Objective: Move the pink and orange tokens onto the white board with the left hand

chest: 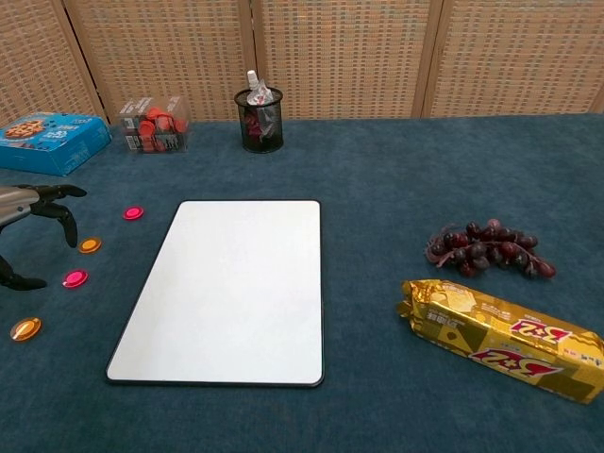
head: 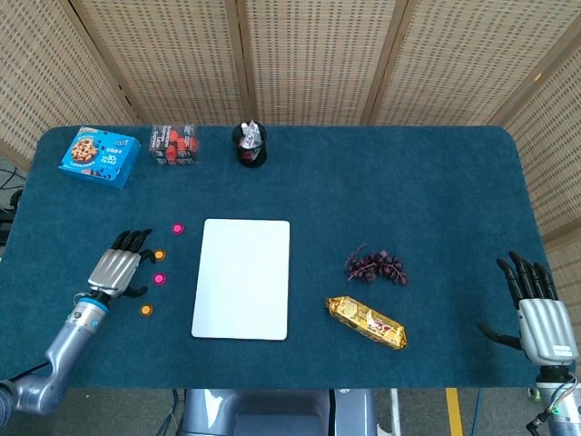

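Note:
The white board [head: 241, 277] [chest: 231, 285] lies flat at the table's middle. Left of it sit two pink tokens [head: 177, 228] [head: 160, 279] and two orange tokens [head: 159, 255] [head: 145, 310], staggered in a column; the chest view shows them as pink tokens [chest: 133, 212] [chest: 75, 278] and orange tokens [chest: 90, 245] [chest: 25, 328]. My left hand [head: 119, 266] [chest: 28, 209] hovers just left of the tokens, fingers spread, holding nothing. My right hand [head: 539, 313] stays open at the table's right edge, seen only in the head view.
A blue cookie box [head: 100, 156], a clear box of red pieces [head: 173, 144] and a black mesh cup [head: 250, 145] line the far edge. Grapes [head: 376, 267] and a gold snack pack [head: 366, 322] lie right of the board.

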`<act>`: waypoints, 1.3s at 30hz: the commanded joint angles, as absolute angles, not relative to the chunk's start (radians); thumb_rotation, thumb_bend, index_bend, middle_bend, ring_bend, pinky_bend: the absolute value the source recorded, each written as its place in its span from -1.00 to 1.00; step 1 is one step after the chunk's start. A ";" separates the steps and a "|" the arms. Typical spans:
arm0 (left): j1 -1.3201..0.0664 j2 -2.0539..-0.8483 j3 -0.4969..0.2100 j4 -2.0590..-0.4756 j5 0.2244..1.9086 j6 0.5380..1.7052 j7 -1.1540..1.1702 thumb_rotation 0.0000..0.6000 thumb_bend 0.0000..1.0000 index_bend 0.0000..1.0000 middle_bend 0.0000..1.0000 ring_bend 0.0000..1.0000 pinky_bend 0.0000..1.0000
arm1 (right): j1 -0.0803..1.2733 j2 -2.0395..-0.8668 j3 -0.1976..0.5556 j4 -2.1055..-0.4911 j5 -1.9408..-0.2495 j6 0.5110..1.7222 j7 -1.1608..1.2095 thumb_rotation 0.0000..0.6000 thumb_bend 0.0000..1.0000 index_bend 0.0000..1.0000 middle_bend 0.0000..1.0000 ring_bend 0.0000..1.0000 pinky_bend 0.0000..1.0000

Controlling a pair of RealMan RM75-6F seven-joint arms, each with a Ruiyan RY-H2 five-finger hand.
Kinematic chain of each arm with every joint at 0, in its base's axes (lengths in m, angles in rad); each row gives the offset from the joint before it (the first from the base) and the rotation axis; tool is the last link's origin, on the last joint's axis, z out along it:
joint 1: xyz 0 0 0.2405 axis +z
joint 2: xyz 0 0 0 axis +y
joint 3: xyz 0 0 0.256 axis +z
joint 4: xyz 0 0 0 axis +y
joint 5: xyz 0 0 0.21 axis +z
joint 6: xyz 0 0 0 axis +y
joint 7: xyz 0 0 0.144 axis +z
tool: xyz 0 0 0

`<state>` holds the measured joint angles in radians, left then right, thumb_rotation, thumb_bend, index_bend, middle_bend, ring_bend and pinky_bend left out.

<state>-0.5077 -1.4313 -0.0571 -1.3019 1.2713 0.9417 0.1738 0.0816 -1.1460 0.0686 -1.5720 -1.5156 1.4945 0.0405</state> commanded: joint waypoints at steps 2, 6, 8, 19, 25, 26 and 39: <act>-0.512 -1.445 -0.056 -1.297 1.268 0.941 0.191 1.00 -0.50 -0.19 -1.00 -1.00 -1.00 | 0.082 -1.145 0.068 -1.574 -1.515 1.492 0.042 1.00 -1.00 -1.00 -1.00 -1.00 -1.00; -0.517 -1.457 -0.056 -1.291 1.260 0.938 0.212 1.00 -0.46 -0.19 -1.00 -1.00 -1.00 | 0.082 -1.144 0.068 -1.574 -1.515 1.491 0.044 1.00 -1.00 -1.00 -1.00 -1.00 -1.00; -0.519 -1.465 -0.056 -1.289 1.255 0.937 0.224 1.00 -0.41 -0.18 -1.00 -1.00 -1.00 | 0.082 -1.143 0.068 -1.573 -1.515 1.490 0.046 1.00 -1.00 -1.00 -1.00 -1.00 -1.00; -0.521 -1.497 -0.050 -1.269 1.227 0.929 0.271 1.00 -0.39 -0.17 -1.00 -1.00 -1.00 | 0.083 -1.141 0.068 -1.575 -1.513 1.487 0.054 1.00 -1.00 -1.00 -1.00 -1.00 -1.00; -0.523 -1.514 -0.048 -1.252 1.217 0.922 0.281 1.00 -0.39 -0.15 -1.00 -1.00 -1.00 | 0.083 -1.139 0.067 -1.577 -1.511 1.483 0.058 1.00 -1.00 -1.00 -1.00 -1.00 -1.00; -0.525 -1.519 -0.048 -1.249 1.215 0.919 0.283 1.00 -0.39 -0.14 -1.00 -1.00 -1.00 | 0.083 -1.139 0.067 -1.578 -1.510 1.482 0.059 1.00 -1.00 -1.00 -1.00 -1.00 -1.00; -0.527 -1.478 -0.063 -1.335 1.215 0.945 0.291 1.00 -0.37 0.14 -1.00 -1.00 -1.00 | 0.084 -1.135 0.068 -1.583 -1.504 1.476 0.067 1.00 -1.00 -1.00 -1.00 -1.00 -1.00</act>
<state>-0.5273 -1.4976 -0.0576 -1.3027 1.2065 0.9320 0.2957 0.0841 -1.1352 0.0684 -1.5830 -1.5044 1.4761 0.0675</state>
